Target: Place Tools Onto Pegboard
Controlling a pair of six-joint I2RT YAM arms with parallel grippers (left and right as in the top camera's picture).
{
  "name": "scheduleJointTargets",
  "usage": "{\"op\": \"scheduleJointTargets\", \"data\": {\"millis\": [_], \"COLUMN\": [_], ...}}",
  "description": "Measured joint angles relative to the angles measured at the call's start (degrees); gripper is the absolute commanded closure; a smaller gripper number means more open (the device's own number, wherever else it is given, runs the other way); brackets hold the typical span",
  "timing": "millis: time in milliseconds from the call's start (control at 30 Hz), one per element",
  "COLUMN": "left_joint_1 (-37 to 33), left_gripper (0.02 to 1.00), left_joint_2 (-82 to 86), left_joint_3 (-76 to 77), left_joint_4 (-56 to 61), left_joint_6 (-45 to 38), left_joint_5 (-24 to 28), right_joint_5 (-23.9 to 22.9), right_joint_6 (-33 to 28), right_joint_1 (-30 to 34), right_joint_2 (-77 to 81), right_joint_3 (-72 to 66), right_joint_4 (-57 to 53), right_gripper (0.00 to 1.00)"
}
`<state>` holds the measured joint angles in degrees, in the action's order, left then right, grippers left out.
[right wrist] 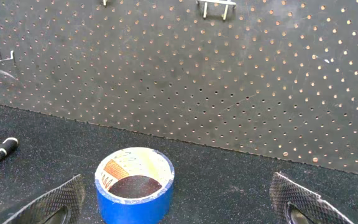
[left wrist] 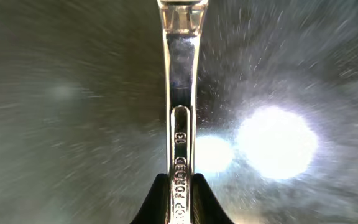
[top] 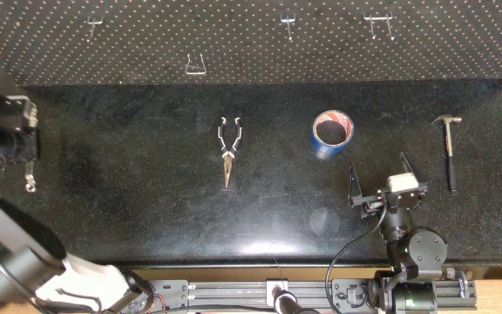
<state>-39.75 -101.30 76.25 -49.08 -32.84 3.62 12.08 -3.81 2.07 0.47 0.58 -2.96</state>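
Note:
My left gripper [top: 23, 148] is at the far left of the table, shut on a silver wrench [left wrist: 180, 93] whose shaft runs straight out from between the black fingertips [left wrist: 157, 202]. The wrench's end [top: 30, 183] shows just below the gripper. My right gripper [top: 379, 174] stands open near the table's front right, a little short of the blue tape roll [top: 332, 133], which stands left of the middle of its open fingers [right wrist: 55, 202] but farther off [right wrist: 134, 185]. Pliers [top: 228, 153] lie mid-table, and a hammer [top: 449, 148] lies at the right.
The pegboard [top: 234, 44] runs along the back with wire hooks: one far left [top: 94, 24], a loop hook [top: 196, 65], one at centre-right [top: 288, 22] and a double hook [top: 379, 22]. The black table [top: 129, 174] has open room between the tools.

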Motion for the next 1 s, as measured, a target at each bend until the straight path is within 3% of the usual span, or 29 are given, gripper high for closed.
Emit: {"op": "scheduleJointTargets", "data": {"millis": [200, 367, 567, 1000], "left_joint_1": [3.1, 13.7, 23.1, 24.2], "left_gripper": [0.989, 0.989, 0.989, 0.989], "left_joint_2": [15.1, 29.5, 46.7, 55.6], "left_joint_3": [-4.4, -15.2, -30.5, -40.2], "left_joint_4": [0.3, 1.3, 9.2, 29.9], "left_joint_6": [3.0, 3.8, 12.9, 29.0], "left_joint_5": [-0.4, -0.1, 0.1, 0.1], "right_joint_5": [0.0, 0.0, 0.0, 0.0], "right_joint_6": [0.0, 0.0, 0.0, 0.0], "right_joint_1": [0.0, 0.0, 0.0, 0.0], "right_joint_2": [0.0, 0.0, 0.0, 0.0], "right_joint_3": [0.0, 0.0, 0.0, 0.0], "right_joint_4": [0.0, 0.0, 0.0, 0.0], "right_gripper": [0.025, 0.027, 0.025, 0.025]}}
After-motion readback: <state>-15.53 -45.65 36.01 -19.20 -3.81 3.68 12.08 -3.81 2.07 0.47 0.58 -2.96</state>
